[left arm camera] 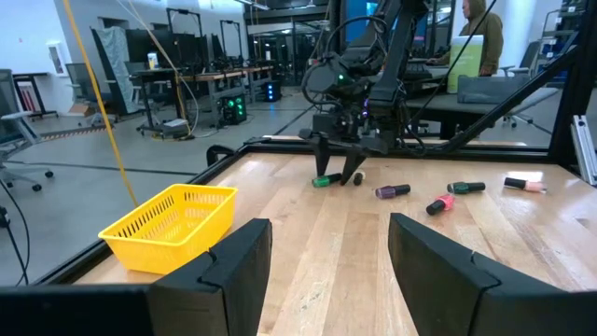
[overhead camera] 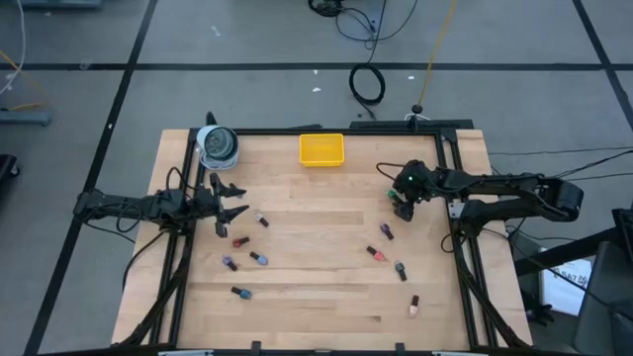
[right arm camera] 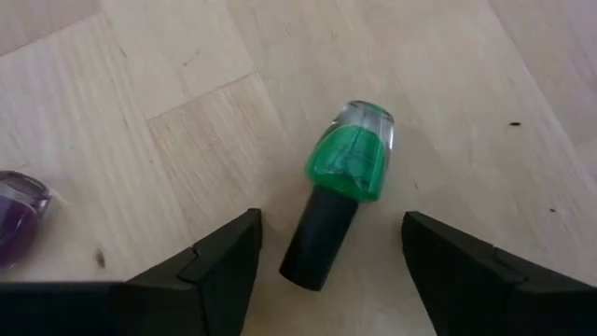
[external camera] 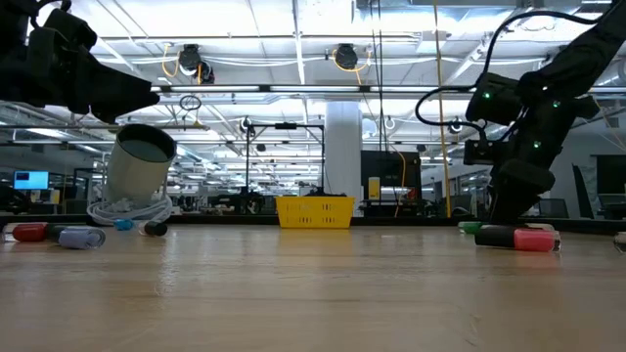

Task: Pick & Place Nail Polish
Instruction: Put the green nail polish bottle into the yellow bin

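A: Where were the hands?
B: Left hand [overhead camera: 229, 210] hovered spread over the tabletop [overhead camera: 316, 297], well away. My right hand [right arm camera: 326, 271] was spread, straddling the green nail polish [right arm camera: 341, 187] lying flat, cap toward me.

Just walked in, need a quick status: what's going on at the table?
The right hand is low over a green nail polish bottle lying on its side on the table, fingers open either side of its dark cap, not gripping yet. The left hand hovers open at the table's left side, holding nothing. Other bottles lie scattered on the wood. In the left wrist view the yellow tray looks empty.
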### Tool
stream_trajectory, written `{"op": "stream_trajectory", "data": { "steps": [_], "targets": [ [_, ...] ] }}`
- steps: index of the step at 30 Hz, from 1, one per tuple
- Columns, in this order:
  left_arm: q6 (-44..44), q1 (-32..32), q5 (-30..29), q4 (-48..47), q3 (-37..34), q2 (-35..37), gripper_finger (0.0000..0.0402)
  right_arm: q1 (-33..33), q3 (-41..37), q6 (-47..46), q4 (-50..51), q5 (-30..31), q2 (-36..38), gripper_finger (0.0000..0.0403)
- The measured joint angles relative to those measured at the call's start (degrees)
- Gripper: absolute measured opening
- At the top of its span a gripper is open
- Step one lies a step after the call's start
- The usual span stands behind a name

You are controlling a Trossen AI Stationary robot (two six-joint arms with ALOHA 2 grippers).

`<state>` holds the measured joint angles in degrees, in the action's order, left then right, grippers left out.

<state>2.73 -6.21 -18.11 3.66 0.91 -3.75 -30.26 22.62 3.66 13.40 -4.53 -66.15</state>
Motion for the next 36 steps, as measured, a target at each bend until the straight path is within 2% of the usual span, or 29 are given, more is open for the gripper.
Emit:
{"op": "stream_trajectory", "data": {
  "steps": [23, 30, 36],
  "targets": [
    [-0.01, 0.01, 0.00, -0.02, 0.02, 0.00, 0.0214, 0.00, -0.23, -3.08, -1.22, 0.02, -0.15, 0.0051],
    [0.01, 0.00, 0.00, 0.00, 0.01, 0.00, 0.0214, 0.00, -0.17, -3.08, -3.42, -0.61, 0.21, 0.0051],
    [0.01, 0.01, 0.00, 0.00, 0.02, 0.00, 0.0214, 0.10, 1.85, -0.17, -7.30, -5.25, 4.83, 0.0051]
  ]
}}
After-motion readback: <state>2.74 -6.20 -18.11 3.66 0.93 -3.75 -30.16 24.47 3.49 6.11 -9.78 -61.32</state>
